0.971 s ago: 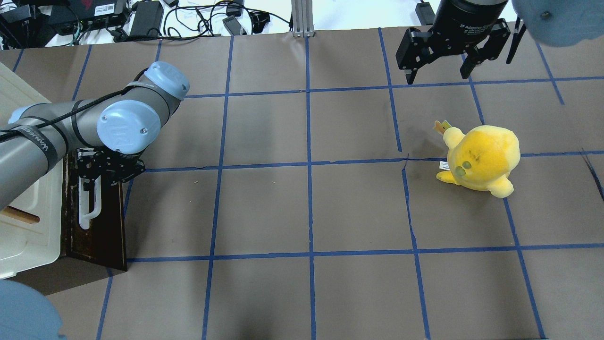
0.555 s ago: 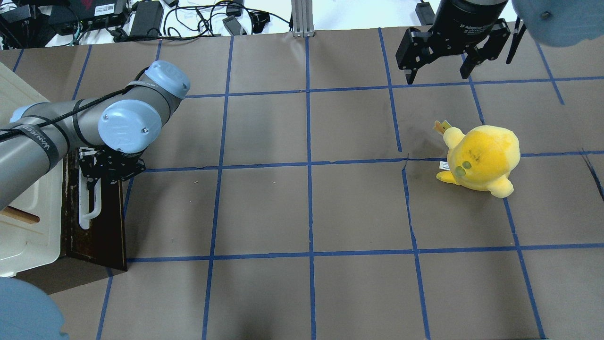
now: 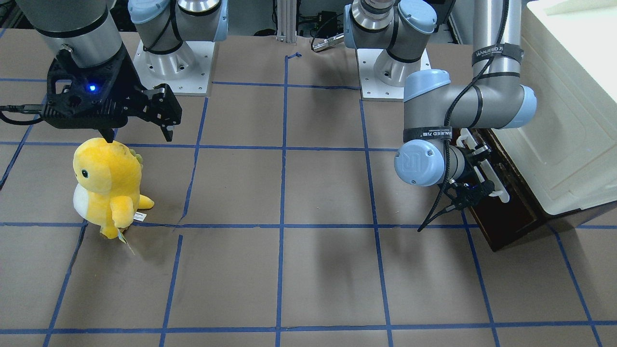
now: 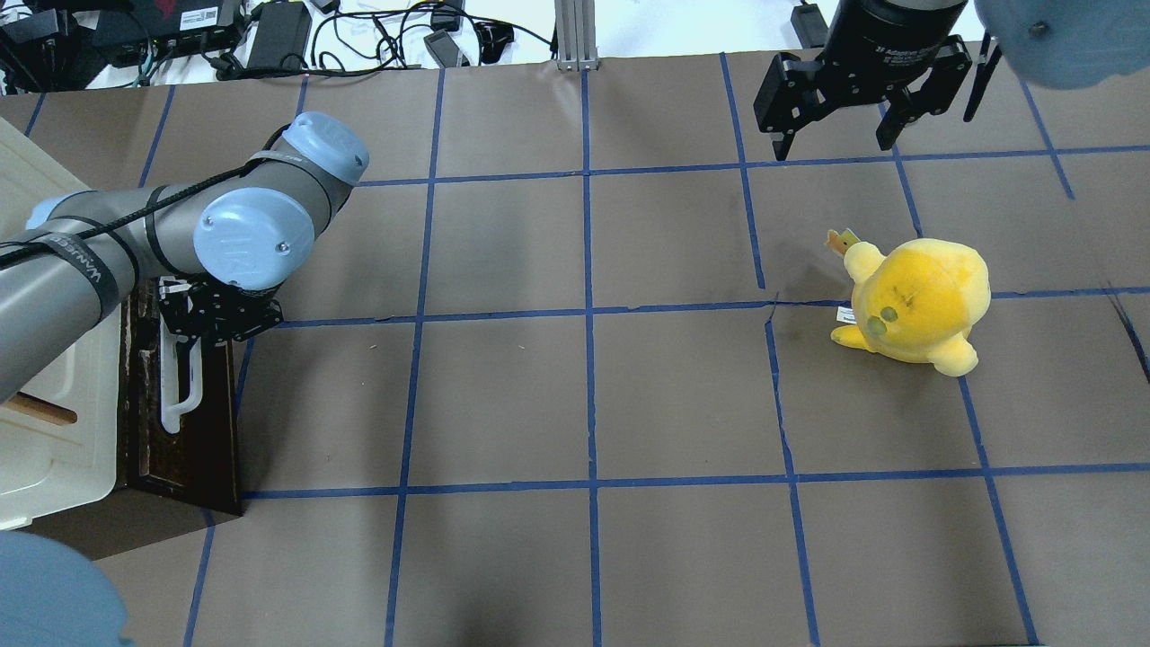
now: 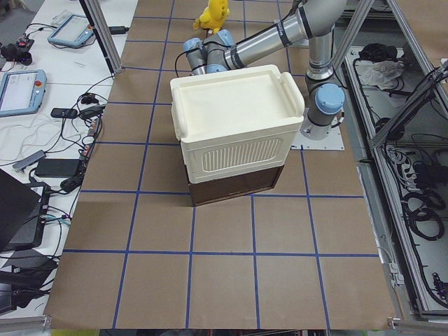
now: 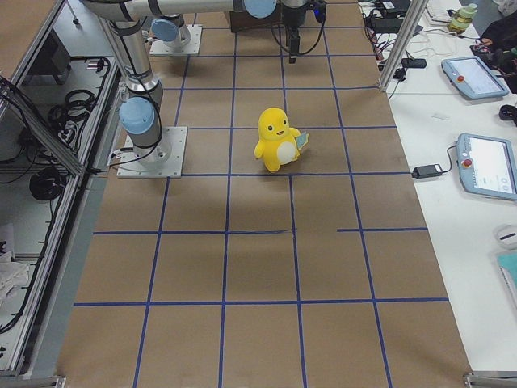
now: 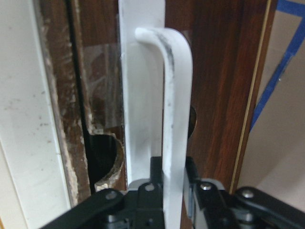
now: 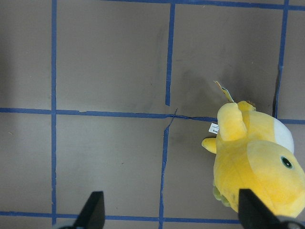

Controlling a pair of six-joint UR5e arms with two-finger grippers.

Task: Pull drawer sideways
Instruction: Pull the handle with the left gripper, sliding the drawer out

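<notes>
The drawer's dark brown front [image 4: 211,422] with its long white bar handle [image 4: 172,395] stands at the table's left, against the cream-white cabinet [image 4: 54,440]. My left gripper [image 4: 214,316] is shut on the middle of the handle. In the left wrist view its fingers clamp the white bar [image 7: 177,119] from both sides, and a narrow dark gap shows between the drawer front [image 7: 219,86] and the cabinet. The front view shows the same grip [image 3: 471,189]. My right gripper [image 4: 835,135] is open and empty, high at the far right.
A yellow plush toy [image 4: 916,305] stands on the right half of the brown, blue-taped table, below and in front of the right gripper; it also shows in the right wrist view [image 8: 257,167]. Cables and power bricks [image 4: 278,36] lie beyond the far edge.
My left gripper has moved slightly to the right in the overhead view, and the handle and drawer front have come with it, away from the cabinet. The right arm has not moved.
</notes>
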